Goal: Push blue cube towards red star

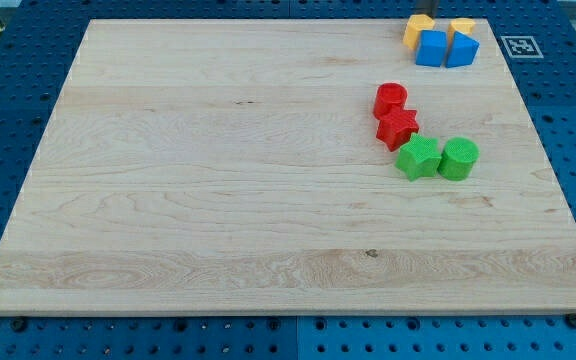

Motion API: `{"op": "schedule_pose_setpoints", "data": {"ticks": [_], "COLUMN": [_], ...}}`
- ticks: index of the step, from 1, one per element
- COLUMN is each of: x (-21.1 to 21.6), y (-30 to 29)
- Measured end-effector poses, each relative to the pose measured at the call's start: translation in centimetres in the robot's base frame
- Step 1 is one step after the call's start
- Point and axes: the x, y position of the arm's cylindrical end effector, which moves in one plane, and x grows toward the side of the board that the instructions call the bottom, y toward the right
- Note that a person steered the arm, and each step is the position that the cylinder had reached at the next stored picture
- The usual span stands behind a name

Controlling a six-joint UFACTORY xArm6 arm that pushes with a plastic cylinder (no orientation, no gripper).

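Observation:
The blue cube (430, 48) sits at the board's top right, touching a second blue block (462, 50) on its right. Two yellow-orange blocks (418, 27) (461, 25) lie just behind them. The red star (398, 128) lies lower down and a little to the left of the cube, touching a red cylinder (390, 99) above it. A short dark piece of the rod shows at the view's top edge; my tip (415, 12) is just above the left yellow-orange block, behind the blue cube.
A green star (418, 158) touches the red star's lower right, with a green cylinder (458, 159) beside it. The wooden board (218, 180) lies on a blue perforated table. A fiducial marker (519, 45) is off the board's top right corner.

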Motion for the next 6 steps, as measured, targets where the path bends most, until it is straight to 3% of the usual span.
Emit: {"op": "schedule_pose_setpoints", "data": {"ticks": [6], "x": [9.5], "y": [1.9]}}
